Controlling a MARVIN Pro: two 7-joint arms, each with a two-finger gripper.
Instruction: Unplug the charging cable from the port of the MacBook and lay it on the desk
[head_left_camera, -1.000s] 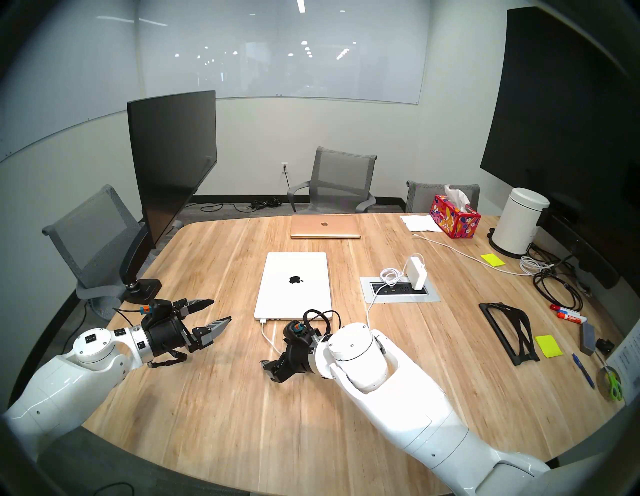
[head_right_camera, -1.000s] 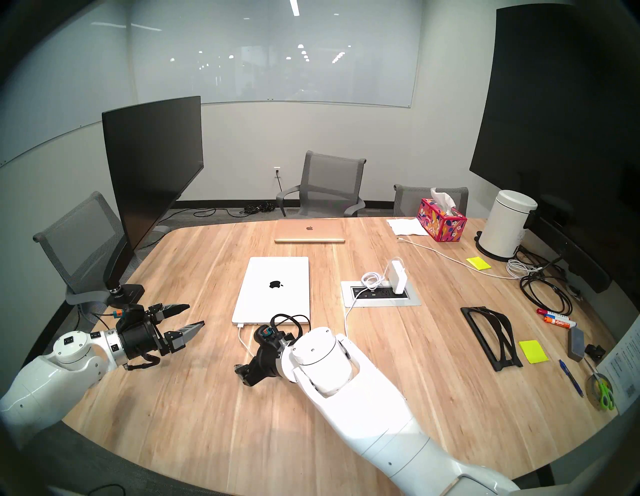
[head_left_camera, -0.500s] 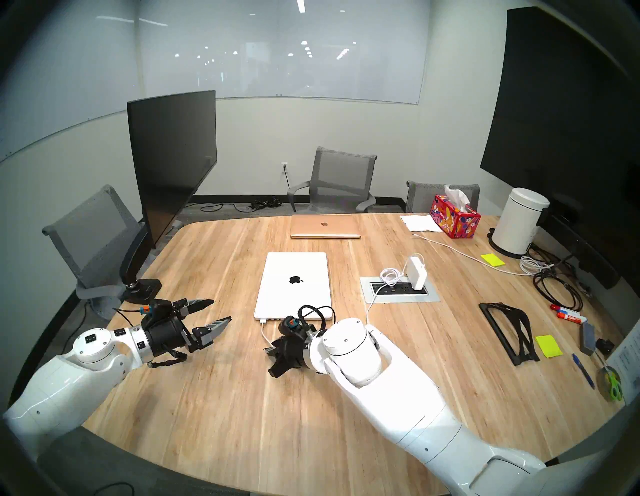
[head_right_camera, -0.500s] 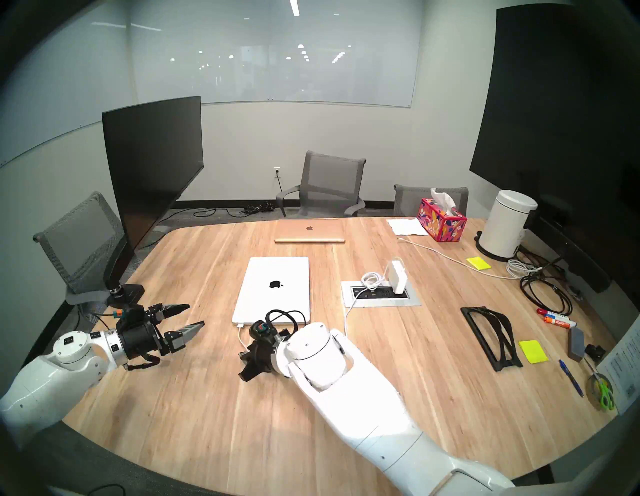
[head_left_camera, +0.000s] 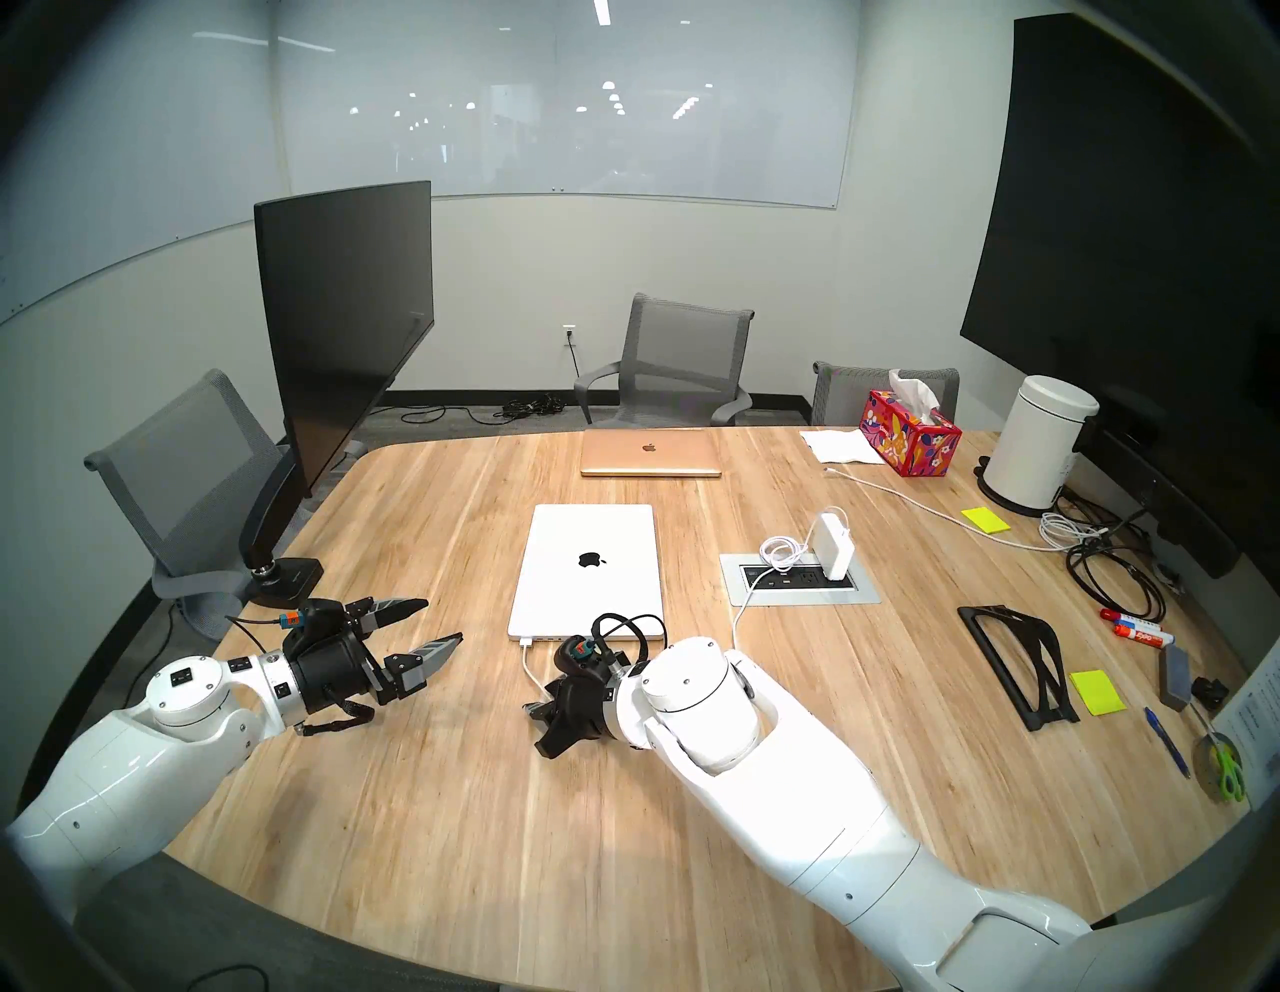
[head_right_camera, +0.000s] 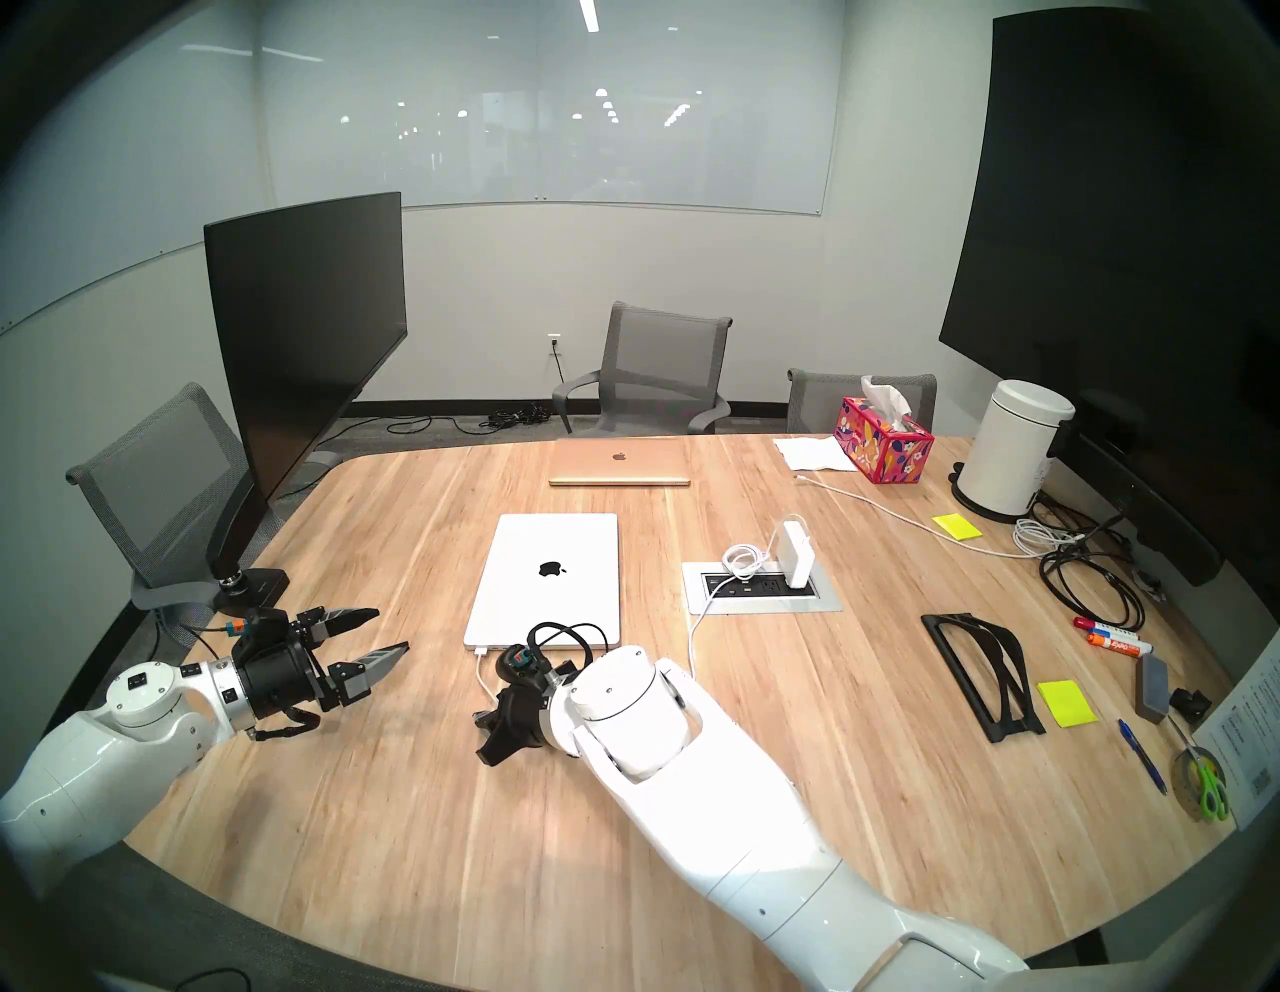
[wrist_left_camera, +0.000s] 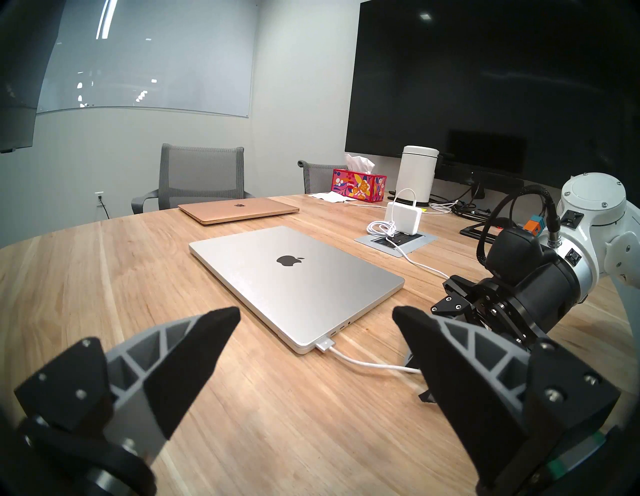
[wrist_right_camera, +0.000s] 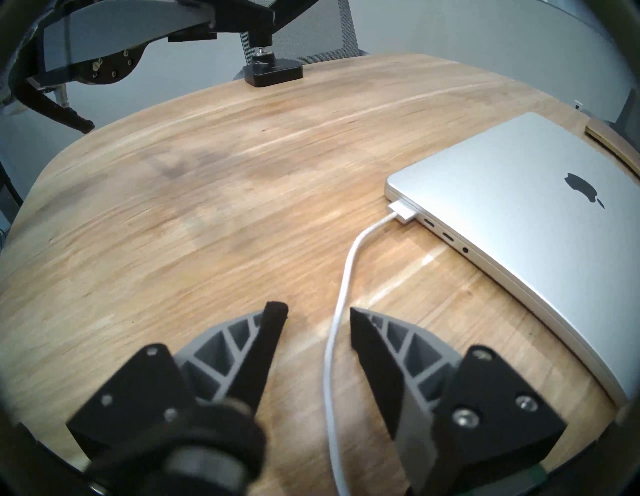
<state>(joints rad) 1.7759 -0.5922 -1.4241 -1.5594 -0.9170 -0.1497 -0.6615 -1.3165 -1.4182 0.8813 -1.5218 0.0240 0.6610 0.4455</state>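
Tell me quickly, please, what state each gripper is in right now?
Left gripper: open, holding nothing, above the desk.
Right gripper: open, with the charging cable running between its fingers, not gripped.

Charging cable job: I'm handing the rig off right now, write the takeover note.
Left gripper: open, empty, hovering left of the MacBook.
Right gripper: open, low over the desk, straddling the charging cable just short of the connector; not gripping.
Connector is plugged into the MacBook's near-left port; the cord runs back to the power brick at the outlet panel.
Done: approach only.
Left: close on the cord or connector, pull it free, lay it on the desk.
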